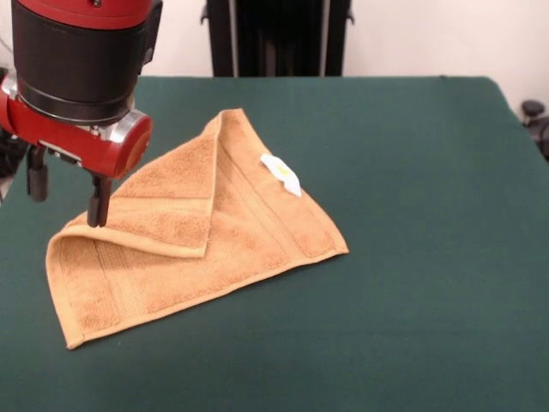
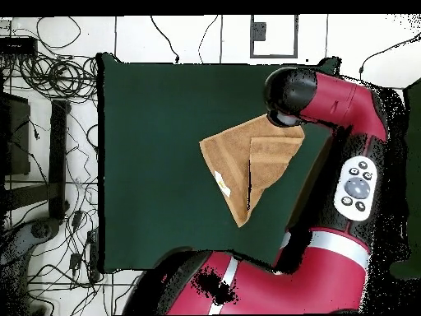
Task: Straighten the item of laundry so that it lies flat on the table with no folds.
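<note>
The tan-orange towel (image 1: 232,232) lies on the dark green table (image 1: 412,172), left of middle in the front view. One corner is folded over the rest, making a triangular flap (image 1: 167,202). Its white tag (image 1: 281,174) shows on the upper right edge. My gripper (image 1: 69,204) hangs over the towel's left end with its two dark fingers apart; both fingertips are well above the cloth, and nothing is held. In the overhead view the towel (image 2: 247,164) is a triangle, and the arm's head (image 2: 288,95) covers its upper right corner and hides the gripper.
The red arm (image 2: 353,164) curves along the table's right side in the overhead view. Cables and stands (image 2: 49,164) lie on the floor beyond the table's left edge. A black stand (image 1: 274,34) rises behind the table's far edge.
</note>
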